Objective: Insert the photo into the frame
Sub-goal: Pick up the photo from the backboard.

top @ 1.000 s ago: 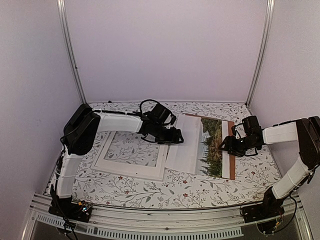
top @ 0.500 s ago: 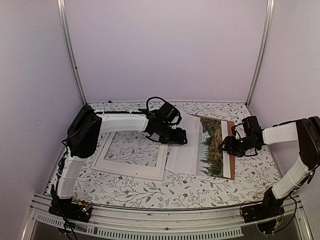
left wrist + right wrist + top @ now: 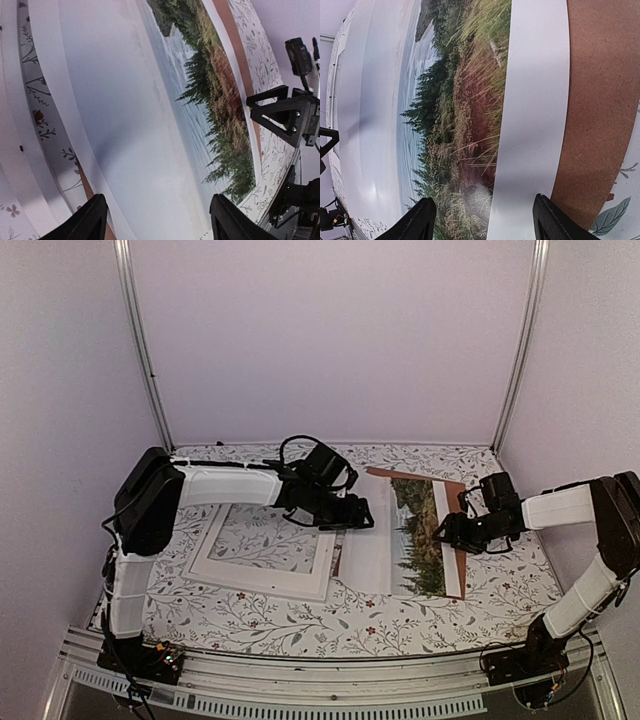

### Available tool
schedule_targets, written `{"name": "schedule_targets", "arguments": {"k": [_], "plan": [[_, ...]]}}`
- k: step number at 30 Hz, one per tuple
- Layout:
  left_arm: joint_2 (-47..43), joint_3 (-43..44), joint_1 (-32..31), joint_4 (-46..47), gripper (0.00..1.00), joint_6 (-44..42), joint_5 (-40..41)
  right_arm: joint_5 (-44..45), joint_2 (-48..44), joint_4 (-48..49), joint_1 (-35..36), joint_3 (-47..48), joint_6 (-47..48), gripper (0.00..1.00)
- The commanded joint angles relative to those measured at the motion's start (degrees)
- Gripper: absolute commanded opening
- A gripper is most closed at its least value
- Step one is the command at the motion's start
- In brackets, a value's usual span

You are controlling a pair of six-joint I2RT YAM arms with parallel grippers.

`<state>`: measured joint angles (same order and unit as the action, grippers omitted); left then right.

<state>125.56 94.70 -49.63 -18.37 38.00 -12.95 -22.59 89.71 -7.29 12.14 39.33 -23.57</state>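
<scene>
The photo (image 3: 395, 535) lies picture side up on a brown backing panel (image 3: 455, 495), right of centre. The white frame (image 3: 262, 580) lies flat to its left, and its right edge lies just short of the photo's left edge. My left gripper (image 3: 357, 516) is open, low over the photo's pale left part (image 3: 130, 125), with a finger (image 3: 85, 220) on each side and nothing between them. My right gripper (image 3: 446, 533) is open, low over the photo's right white border (image 3: 535, 100), close to the panel's brown strip (image 3: 600, 110). I cannot tell whether either gripper touches the sheet.
A floral cloth (image 3: 300, 625) covers the table. Pale walls and two metal posts (image 3: 140, 340) close in the back and sides. The right gripper (image 3: 285, 117) shows in the left wrist view, across the photo.
The left gripper has moved a little to the right, over the photo's left part. The right gripper has crept left. The photo has shifted slightly, baring more brown panel at the far right.
</scene>
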Motion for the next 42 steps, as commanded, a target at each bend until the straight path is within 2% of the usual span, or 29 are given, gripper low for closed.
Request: {"name": "schedule_targets", "arguments": {"k": [1, 13, 25, 33, 42], "plan": [[-4.31, -2.62, 0.41, 2.63, 0.73, 0.98, -1.30, -1.10, 2.98, -4.02, 3.12, -0.59, -0.77, 0.70], [-11.29, -11.91, 3.25, 0.87, 0.74, 0.77, 5.72, -0.29, 6.37, -3.70, 9.32, 2.95, -1.93, 0.70], [-13.58, -18.03, 6.35, 0.36, 0.74, -0.45, 11.26, 0.79, 6.50, -4.03, 10.31, 3.34, -2.80, 0.70], [-12.12, -17.94, 8.33, 2.78, 0.70, -2.84, 5.66, 0.62, 7.40, -3.72, 11.59, 4.09, -2.48, 0.70], [-9.84, -17.29, 8.81, 4.12, 0.55, -3.58, 1.60, 0.53, 8.11, -3.60, 11.90, 4.27, -2.64, 0.70]]}}
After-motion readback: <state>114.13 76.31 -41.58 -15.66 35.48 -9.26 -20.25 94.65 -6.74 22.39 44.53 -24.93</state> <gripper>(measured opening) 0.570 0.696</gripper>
